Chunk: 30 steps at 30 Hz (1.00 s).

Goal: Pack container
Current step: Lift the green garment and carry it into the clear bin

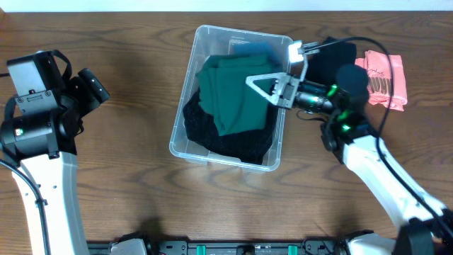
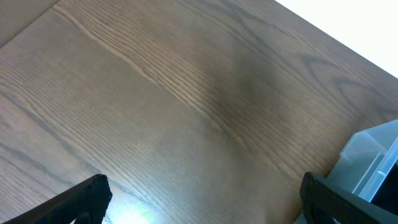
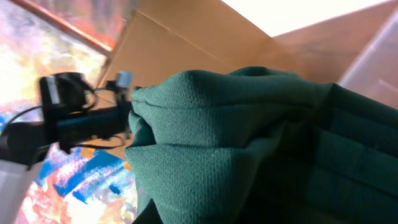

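Container [image 1: 182, 139] holds two cloths: one light blue cloth, one black cloth [image 1: 233, 146]; one green cloth is held over it.

The container [image 1: 185, 151] is standing in the middle of the table [image 1: 127, 177]. Over the fabric in it, a folded garment [image 1: 233, 95] is held by the right gripper. The right gripper [image 1: 270, 65] is hanging over its right rim; a cloth [image 1: 333, 57] and a packet [image 1: 383, 79] are lying right of it.

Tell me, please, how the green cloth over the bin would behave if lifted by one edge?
Probably floppy: the green cloth hangs in soft folds, so it would likely drape and unfold. Its fine textured weave suggests a light, grippy surface, unlikely to slip.
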{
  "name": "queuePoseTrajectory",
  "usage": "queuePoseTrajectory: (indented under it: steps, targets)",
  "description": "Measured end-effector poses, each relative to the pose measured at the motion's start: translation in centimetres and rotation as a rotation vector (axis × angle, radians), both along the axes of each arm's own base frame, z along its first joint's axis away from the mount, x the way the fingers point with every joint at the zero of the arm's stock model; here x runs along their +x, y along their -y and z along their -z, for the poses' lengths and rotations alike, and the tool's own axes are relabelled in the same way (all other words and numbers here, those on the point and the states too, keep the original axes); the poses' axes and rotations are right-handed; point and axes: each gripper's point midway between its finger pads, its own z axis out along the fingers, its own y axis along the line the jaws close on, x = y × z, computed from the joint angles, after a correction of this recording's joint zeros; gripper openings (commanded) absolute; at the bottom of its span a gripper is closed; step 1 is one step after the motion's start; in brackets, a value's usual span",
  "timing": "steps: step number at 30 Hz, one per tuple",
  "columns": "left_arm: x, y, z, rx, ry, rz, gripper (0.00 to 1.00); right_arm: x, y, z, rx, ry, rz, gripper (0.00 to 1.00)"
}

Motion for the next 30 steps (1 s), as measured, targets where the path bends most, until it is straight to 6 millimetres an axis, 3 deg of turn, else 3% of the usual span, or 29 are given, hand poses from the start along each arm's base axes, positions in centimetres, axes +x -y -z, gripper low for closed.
queuePoseTrajectory:
  steps: [9, 14, 19, 22, 23, 27, 30]
  targets:
    - [0.0, 0.0, 0.0, 0.000, 0.000, 0.000, 0.98, 4.3, 0.5, 9.9, -0.146, -0.199, 0.142, 0.01]
    - [0.0, 0.0, 0.0, 0.000, 0.000, 0.000, 0.98, 4.8, 0.8, 11.0, -0.188, -0.190, 0.177, 0.01]
    - [0.0, 0.0, 0.0, 0.000, 0.000, -0.001, 0.98, 3.6, 0.8, 14.3, -0.279, -0.319, 0.186, 0.01]
    - [0.0, 0.0, 0.0, 0.000, 0.000, 0.000, 0.98, 3.3, 0.4, 14.4, -0.296, -0.306, 0.183, 0.01]
    - [0.0, 0.0, 0.0, 0.000, 0.000, 0.000, 0.98, 3.3, 0.2, 14.3, -0.297, -0.296, 0.181, 0.05]
    - [0.0, 0.0, 0.0, 0.000, 0.000, 0.000, 0.98, 3.3, -0.7, 13.7, -0.290, -0.250, 0.172, 0.65]
    - [0.0, 0.0, 0.0, 0.000, 0.000, 0.000, 0.98, 3.3, -1.0, 13.1, -0.279, -0.219, 0.167, 0.84]
